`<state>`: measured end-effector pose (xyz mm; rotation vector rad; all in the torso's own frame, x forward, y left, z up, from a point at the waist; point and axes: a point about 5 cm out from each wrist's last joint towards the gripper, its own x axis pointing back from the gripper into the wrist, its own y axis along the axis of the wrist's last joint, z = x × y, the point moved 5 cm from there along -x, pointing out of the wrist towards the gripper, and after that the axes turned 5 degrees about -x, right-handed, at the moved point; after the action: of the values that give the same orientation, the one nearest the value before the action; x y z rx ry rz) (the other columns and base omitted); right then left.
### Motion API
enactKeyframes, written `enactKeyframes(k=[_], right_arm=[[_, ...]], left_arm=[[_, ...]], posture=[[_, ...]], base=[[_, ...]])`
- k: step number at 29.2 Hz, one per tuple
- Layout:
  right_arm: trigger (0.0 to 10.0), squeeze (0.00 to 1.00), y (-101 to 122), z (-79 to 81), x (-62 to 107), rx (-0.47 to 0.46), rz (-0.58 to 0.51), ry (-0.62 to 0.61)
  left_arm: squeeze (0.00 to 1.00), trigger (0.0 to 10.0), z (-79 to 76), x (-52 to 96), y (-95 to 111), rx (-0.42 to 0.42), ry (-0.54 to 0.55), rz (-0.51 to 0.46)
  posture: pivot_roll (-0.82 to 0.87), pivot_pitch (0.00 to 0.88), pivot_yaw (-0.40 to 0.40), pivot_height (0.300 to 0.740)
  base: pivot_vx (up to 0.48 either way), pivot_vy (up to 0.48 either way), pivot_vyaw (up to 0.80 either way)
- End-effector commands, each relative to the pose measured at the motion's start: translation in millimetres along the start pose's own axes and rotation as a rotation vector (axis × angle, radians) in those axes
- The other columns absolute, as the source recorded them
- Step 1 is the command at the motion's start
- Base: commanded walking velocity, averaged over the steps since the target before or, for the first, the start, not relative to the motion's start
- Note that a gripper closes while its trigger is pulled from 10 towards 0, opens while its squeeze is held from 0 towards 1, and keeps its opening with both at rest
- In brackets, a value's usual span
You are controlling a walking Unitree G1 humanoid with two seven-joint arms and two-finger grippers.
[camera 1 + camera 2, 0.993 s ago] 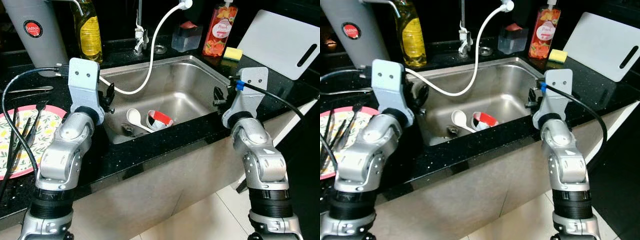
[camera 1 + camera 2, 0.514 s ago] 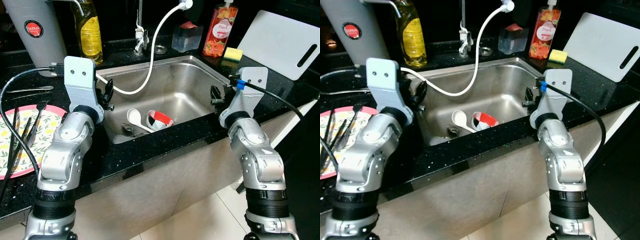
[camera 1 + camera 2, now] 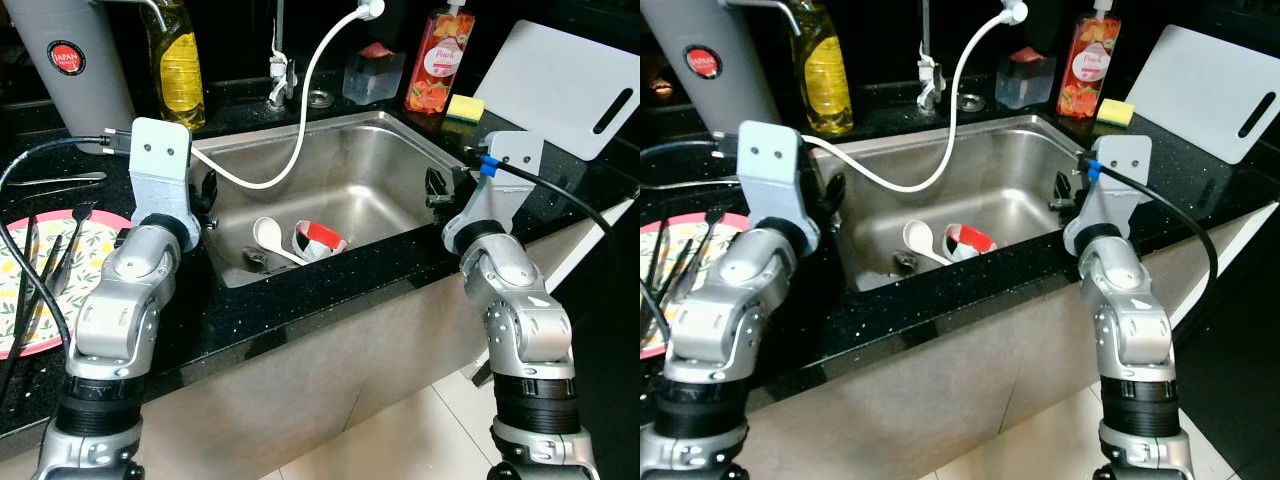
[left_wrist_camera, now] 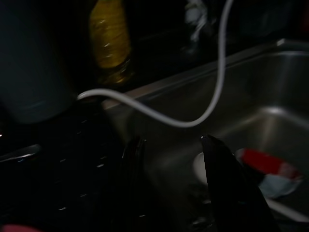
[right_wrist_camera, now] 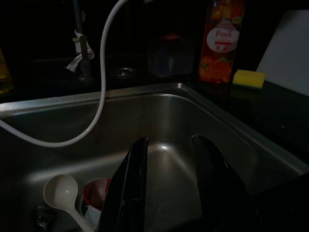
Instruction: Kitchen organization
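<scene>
A steel sink [image 3: 385, 165] holds a white ladle [image 3: 267, 234] and a red and white cup [image 3: 320, 238] lying on its side by the drain. My left gripper [image 3: 205, 190] hovers at the sink's left rim, open and holding nothing; in the left wrist view the cup lies to the right of its fingers [image 4: 219, 179]. My right gripper [image 3: 437, 187] hangs over the sink's right rim, also open and empty. In the right wrist view it [image 5: 170, 142] points level toward the sink's far right part, with the ladle [image 5: 60, 191] and cup [image 5: 96, 193] off to the left.
A white hose [image 3: 300, 110] droops from the tap into the sink. On the left counter lies a patterned plate [image 3: 90, 250] with dark utensils [image 3: 45, 260]. Behind stand a grey canister [image 3: 65, 60], oil bottle [image 3: 178, 60], soap bottle [image 3: 438, 60], sponge [image 3: 465, 106] and white cutting board [image 3: 560, 85].
Both arms shifted only slightly: the left gripper drew a little toward the sink's left rim, the right wrist edged right. The ladle and cup have not moved.
</scene>
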<state>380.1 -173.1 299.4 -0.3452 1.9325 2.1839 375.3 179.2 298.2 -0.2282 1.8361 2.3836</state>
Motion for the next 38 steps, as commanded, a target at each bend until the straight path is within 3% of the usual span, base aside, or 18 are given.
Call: enactKeyframes(k=[1, 2, 3, 7, 14, 20, 26, 34, 38], right_arm=[[10.0, 0.00, 2.0, -2.1, -0.5, -0.006, -0.009, -0.001], [10.0, 0.00, 2.0, -1.9, -1.1, -0.004, -0.009, 0.000], [10.0, 0.00, 2.0, -1.9, -1.1, -0.004, -0.009, 0.000], [10.0, 0.00, 0.7, -0.4, -1.7, -0.006, -0.007, 0.005], [10.0, 0.00, -1.5, 2.0, -2.4, -0.009, -0.004, 0.015], [10.0, 0.00, -2.4, 2.7, -2.8, -0.009, -0.004, 0.019], [10.0, 0.00, -3.9, 5.2, -4.0, -0.012, -0.003, 0.027], [10.0, 0.00, -5.8, 5.0, -4.0, -0.015, 0.000, 0.025], [10.0, 0.00, -6.2, 4.5, -3.9, -0.014, 0.001, 0.024]], left_arm=[[0.00, 10.0, 13.5, -2.4, -3.6, -0.028, 0.054, 0.042], [0.00, 10.0, 33.4, -4.4, -9.6, -0.039, 0.137, 0.095], [0.00, 10.0, 33.4, -4.4, -9.6, -0.039, 0.137, 0.095], [0.00, 10.0, 71.2, -2.5, -20.7, -0.050, 0.281, 0.167], [0.00, 10.0, 103.5, 8.0, -41.1, -0.022, 0.399, 0.280], [0.00, 10.0, 108.6, 9.5, -44.1, -0.011, 0.409, 0.302], [0.00, 10.0, 83.7, 5.2, -59.9, 0.192, 0.210, 0.367], [0.00, 10.0, 89.7, 10.3, -71.6, 0.243, 0.303, 0.415], [0.00, 10.0, 94.3, 11.1, -71.2, 0.217, 0.326, 0.413]], posture=[[-0.11, 0.116, -0.039, 0.740], [-0.11, 0.115, -0.038, 0.740], [-0.11, 0.115, -0.038, 0.740], [-0.11, 0.110, -0.040, 0.740], [-0.10, 0.102, -0.043, 0.740], [-0.09, 0.098, -0.044, 0.740], [-0.09, 0.096, -0.044, 0.740], [-0.09, 0.102, -0.041, 0.740], [-0.09, 0.103, -0.041, 0.740]], base=[[0.000, 0.000, 0.00], [0.000, 0.000, 0.00], [0.000, 0.000, 0.00], [0.000, 0.000, 0.00], [0.000, 0.000, 0.00], [0.000, 0.000, 0.00], [0.000, 0.000, 0.00], [0.000, 0.000, 0.00], [0.000, 0.000, 0.00]])
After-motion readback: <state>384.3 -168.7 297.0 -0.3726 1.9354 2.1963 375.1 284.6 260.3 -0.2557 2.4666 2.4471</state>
